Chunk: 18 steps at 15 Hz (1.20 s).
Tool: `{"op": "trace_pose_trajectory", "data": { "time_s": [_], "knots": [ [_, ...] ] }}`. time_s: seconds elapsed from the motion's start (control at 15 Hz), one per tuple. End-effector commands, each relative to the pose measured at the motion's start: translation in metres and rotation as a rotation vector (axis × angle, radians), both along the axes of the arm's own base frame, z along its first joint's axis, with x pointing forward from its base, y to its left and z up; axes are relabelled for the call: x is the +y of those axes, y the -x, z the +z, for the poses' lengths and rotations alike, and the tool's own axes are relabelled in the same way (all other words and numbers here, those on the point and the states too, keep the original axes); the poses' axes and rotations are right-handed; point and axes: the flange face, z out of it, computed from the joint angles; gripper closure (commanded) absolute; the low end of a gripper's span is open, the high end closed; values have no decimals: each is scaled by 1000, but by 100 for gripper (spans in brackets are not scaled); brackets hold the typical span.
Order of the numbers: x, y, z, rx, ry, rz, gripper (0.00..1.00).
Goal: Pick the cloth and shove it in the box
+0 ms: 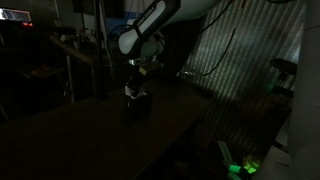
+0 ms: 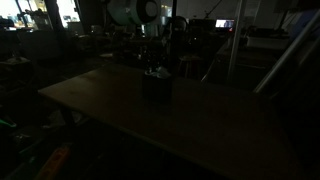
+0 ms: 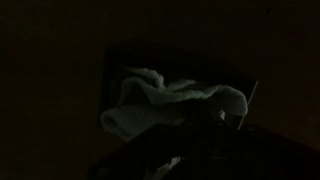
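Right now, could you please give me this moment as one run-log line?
light: very dim | arm: over box | cloth: crumpled at box opening | grip: cannot tell

A: Cloth [image 3: 170,105]?
B: Pale fabric, soft, creased, matt.
A: Box [image 2: 156,86]?
B: Dark, matt; material unreadable in this light.
A: Table [image 2: 200,125]?
B: Smooth, faint dull sheen. Arm [image 1: 150,27] shell: white, glossy, plastic-looking.

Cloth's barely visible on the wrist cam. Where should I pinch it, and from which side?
Pinch the raised fold across the middle of the cloth, coming straight down from above. It lies crumpled, and that pale ridge looks highest; the edges fade into the dark.
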Motion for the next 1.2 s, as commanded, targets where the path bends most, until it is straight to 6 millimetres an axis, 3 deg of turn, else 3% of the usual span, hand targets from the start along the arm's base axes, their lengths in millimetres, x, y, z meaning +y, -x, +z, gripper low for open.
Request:
{"op": "trace_pose_trajectory", "data": {
  "time_s": [0.0,0.6,0.87,1.13],
  "knots": [
    [-3,0,-24,-17,-50,-38,88],
    [-9,31,-87,-13,-147,-134,87],
    [-13,39,-81,-29,-164,-147,87],
    [-15,42,-58,-42,-139,-123,87]
  ]
}}
